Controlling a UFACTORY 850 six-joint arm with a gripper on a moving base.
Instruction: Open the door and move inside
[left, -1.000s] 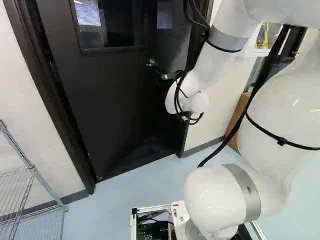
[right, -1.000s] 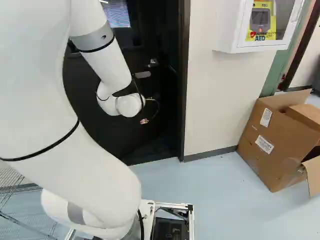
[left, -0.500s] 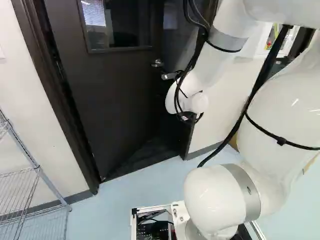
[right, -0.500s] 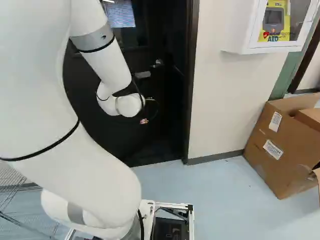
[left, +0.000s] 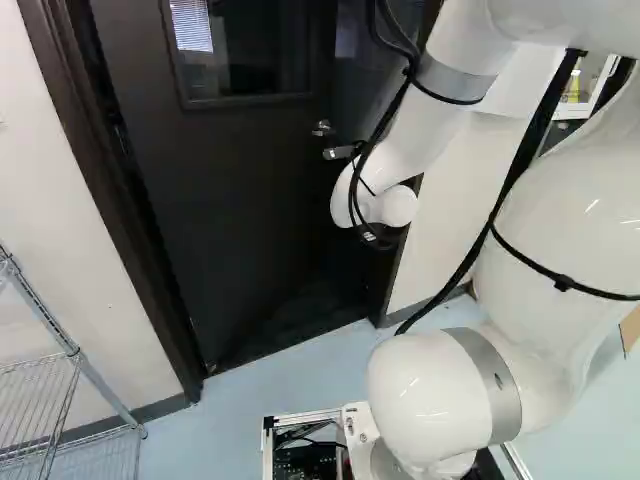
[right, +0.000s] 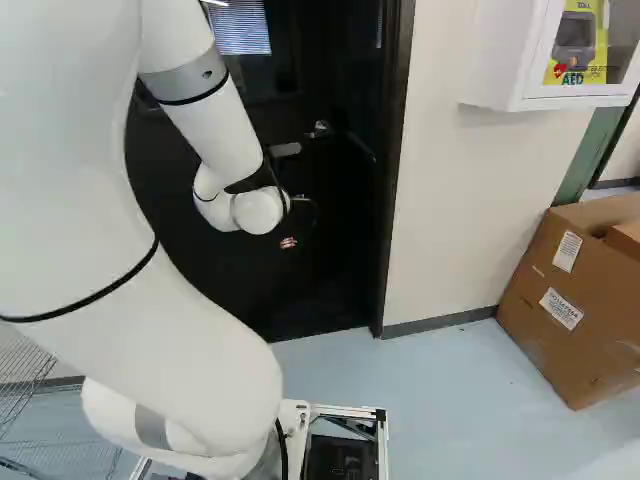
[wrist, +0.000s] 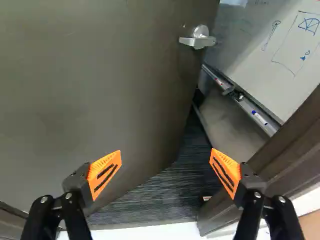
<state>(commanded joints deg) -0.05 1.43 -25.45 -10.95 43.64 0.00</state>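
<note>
Well, our pincer (right: 288, 242) stands spread wide; ahead of it we see the door (wrist: 100, 90) ajar, a gap between its edge (wrist: 189, 95) and the frame (wrist: 295, 150).

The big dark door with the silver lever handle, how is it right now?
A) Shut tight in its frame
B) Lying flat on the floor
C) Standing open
C, because a white drawing board and dark striped floor show between the dark door's edge and the brown frame post.
</note>
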